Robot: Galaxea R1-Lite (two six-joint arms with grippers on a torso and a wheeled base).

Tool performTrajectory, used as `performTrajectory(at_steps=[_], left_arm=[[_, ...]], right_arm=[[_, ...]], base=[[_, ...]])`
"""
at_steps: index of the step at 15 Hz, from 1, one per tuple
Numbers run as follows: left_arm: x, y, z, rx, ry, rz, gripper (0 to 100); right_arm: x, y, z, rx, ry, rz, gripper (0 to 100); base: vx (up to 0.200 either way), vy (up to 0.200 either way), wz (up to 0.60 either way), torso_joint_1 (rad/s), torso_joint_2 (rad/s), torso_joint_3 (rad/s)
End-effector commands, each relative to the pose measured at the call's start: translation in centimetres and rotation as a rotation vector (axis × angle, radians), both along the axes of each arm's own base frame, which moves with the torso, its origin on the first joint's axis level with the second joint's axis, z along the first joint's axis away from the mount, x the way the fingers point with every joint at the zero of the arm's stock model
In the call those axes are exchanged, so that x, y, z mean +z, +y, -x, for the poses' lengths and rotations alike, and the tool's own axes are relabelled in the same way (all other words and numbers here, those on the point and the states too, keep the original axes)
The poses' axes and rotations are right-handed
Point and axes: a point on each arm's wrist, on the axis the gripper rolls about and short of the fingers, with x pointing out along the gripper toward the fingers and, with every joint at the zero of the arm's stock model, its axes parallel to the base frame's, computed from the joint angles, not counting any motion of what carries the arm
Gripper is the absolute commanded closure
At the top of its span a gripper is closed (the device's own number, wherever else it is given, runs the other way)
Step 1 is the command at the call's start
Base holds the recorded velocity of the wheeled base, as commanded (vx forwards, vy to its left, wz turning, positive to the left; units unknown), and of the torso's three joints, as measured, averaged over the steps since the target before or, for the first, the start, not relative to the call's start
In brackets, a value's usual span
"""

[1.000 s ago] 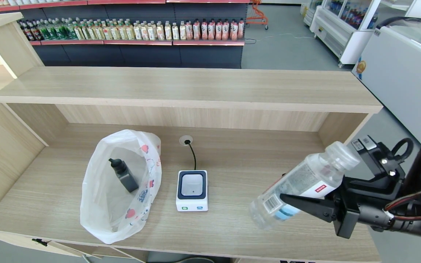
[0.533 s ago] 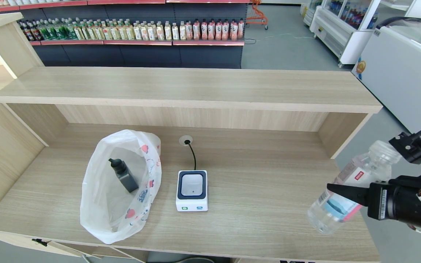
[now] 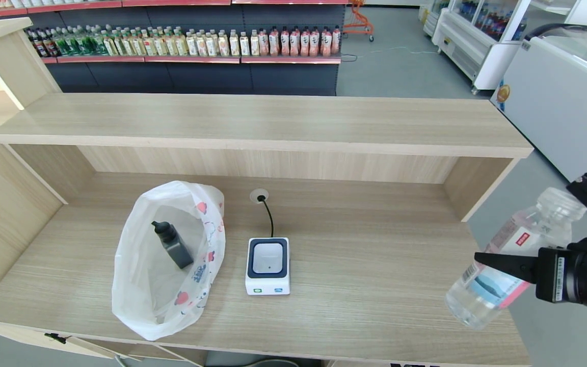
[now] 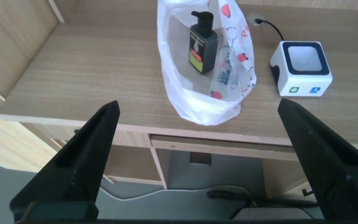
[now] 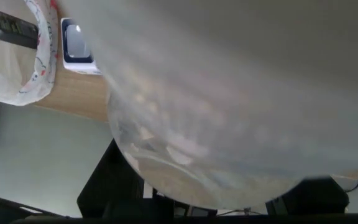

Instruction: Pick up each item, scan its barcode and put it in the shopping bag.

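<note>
Clamping the tilted water bottle [image 3: 520, 234], right tool [image 3: 489, 265] hangs beside counter [image 3: 375, 285].

Between the held bottle [image 3: 520, 237] at the counter's right end and the scanner [image 3: 268, 265] lies bare worktop [image 3: 375, 265]. The shopping bag [image 3: 168, 260] stands just left of the scanner, mouth gaping. Side walls [image 3: 477, 186] and the raised shelf [image 3: 263, 122] box the recess.

Before me stands a light wooden counter [image 3: 365, 239] with a raised ledge [image 3: 273, 122] behind. On it lies a white shopping bag [image 3: 140, 295], mouth open. Just beside the bag sits a small white scanner [image 3: 268, 265], whose black cable [image 3: 270, 216] runs to a hole [image 3: 259, 195] at the back.
</note>
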Motion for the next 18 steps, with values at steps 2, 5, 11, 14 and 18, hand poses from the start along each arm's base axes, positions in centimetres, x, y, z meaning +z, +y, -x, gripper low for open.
performTrajectory(at_steps=[2,5,11,14,18], left_arm=[[0.0,0.0,0.0,0.000,0.000,0.002,0],[0.0,0.0,0.0,0.000,0.000,0.000,0],[0.0,0.0,0.0,0.000,-0.001,0.012,0],[0.0,0.0,0.0,0.000,-0.002,0.012,0],[0.0,0.0,0.0,0.000,-0.001,0.011,0]], right_arm=[[-0.7,-0.1,0.5,0.005,0.017,0.006,100],[-0.8,0.0,0.6,0.027,0.018,-0.004,100],[-0.3,0.7,0.4,0.086,-0.013,-0.030,100],[-0.2,1.0,-0.2,0.085,-0.005,-0.030,100],[0.0,2.4,-3.8,0.076,0.036,-0.024,100]], base=[[0.000,0.000,0.00,0.000,0.00,0.000],[0.000,0.000,0.00,0.000,0.00,0.000],[0.000,0.200,0.00,0.005,0.00,0.003],[0.000,0.200,0.00,0.001,0.00,-0.001],[0.000,0.200,0.00,0.004,0.00,0.005]])
